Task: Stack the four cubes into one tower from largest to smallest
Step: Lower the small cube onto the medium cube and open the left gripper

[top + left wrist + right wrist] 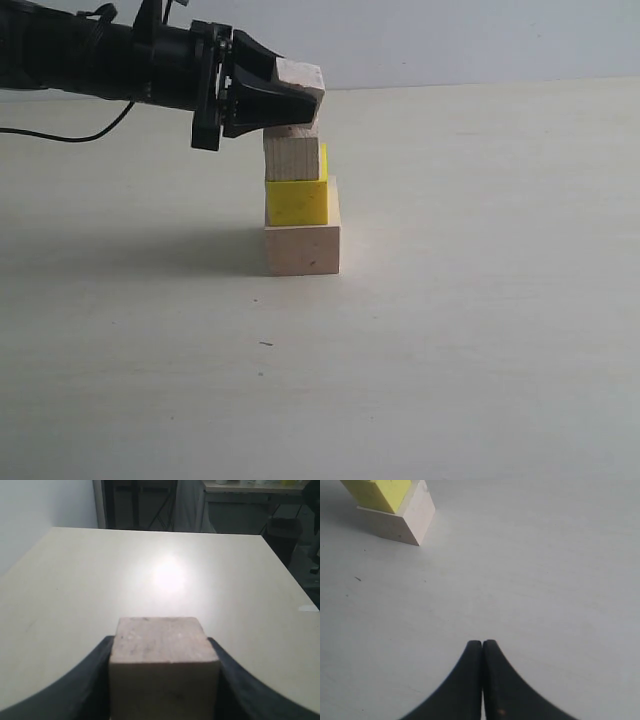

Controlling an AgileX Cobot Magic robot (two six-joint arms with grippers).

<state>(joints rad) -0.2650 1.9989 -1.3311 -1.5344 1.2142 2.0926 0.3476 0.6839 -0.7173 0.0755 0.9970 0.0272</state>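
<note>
The left gripper [298,102] clamps the small cube [303,80], slightly tilted, atop the medium cube [292,158], yellow cube [296,202] and large cube [302,250] — released askew, it could tip off or jolt the tower [298,180] down — while the right gripper [482,647] hangs closed, empty.
</note>
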